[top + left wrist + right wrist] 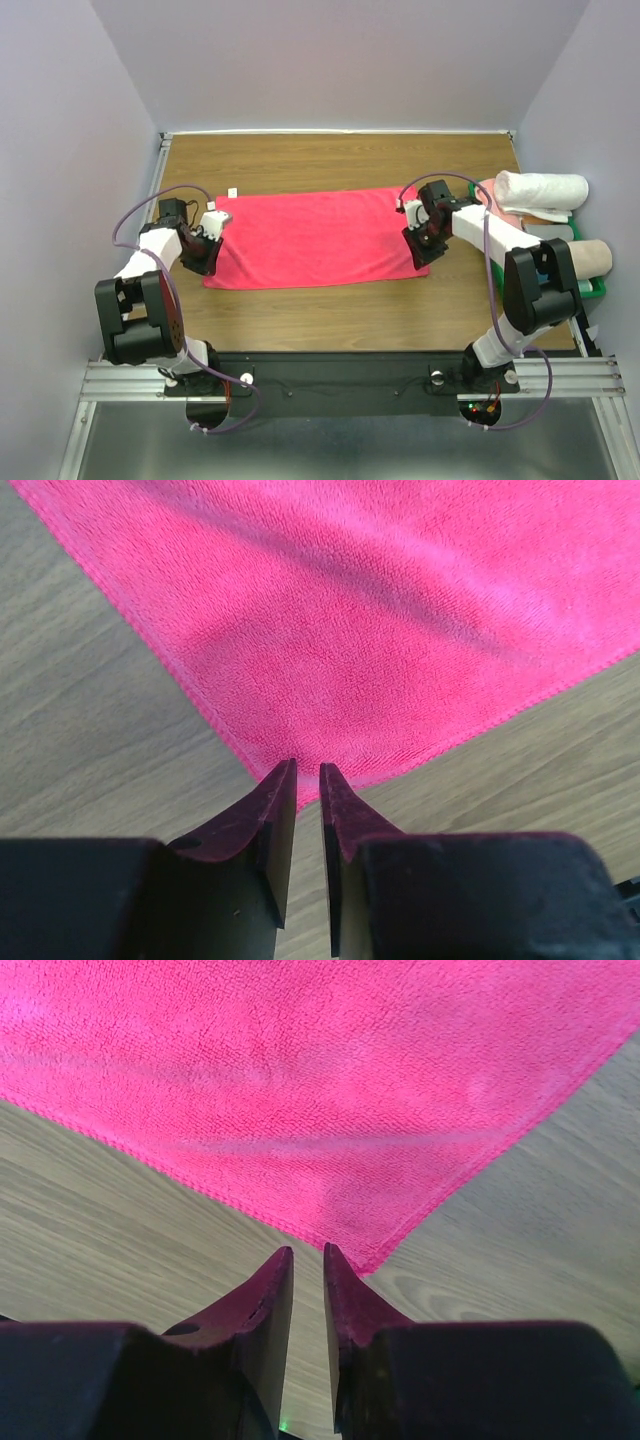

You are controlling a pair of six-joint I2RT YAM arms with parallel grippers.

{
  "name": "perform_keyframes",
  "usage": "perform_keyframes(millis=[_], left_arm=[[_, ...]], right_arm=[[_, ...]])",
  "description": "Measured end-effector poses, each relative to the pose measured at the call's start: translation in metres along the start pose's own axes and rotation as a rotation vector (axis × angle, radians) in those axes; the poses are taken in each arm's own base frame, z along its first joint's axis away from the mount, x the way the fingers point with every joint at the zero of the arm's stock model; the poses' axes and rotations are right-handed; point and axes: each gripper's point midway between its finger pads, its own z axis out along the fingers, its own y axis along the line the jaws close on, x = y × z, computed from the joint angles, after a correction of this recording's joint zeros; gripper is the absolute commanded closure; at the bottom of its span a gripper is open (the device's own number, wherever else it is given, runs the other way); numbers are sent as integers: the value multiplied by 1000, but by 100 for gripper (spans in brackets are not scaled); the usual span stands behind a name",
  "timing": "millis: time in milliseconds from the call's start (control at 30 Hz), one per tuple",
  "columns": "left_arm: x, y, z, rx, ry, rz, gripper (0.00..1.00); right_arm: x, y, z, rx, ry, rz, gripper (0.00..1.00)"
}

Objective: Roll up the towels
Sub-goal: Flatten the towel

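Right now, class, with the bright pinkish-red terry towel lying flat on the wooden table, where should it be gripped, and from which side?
Best grip the bright pinkish-red terry towel by its two near corners: spread flat, it offers only edges to pinch. Come in low from the near side, left hand at the near-left corner, right hand at the near-right one.

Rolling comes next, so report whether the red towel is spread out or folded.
Spread out: the towel lies as one flat rectangle on the table, no fold or roll started.
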Motion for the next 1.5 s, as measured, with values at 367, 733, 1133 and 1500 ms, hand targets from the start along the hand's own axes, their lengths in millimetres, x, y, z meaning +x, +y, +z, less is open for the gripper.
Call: perform_keyframes(millis=[367, 733, 1133, 1500], left_arm=[[17, 3, 20, 0, 58, -14, 77], [20, 9, 23, -27, 63, -30, 81], [32, 33, 15, -94, 70, -54, 82], [39, 26, 11, -45, 94, 30, 78]], right_arm=[[3, -4, 13, 30, 30, 17, 78], [18, -23, 26, 141, 44, -18, 80], [31, -28, 24, 173, 41, -132, 81], [62, 10, 17, 44, 184, -328, 79]])
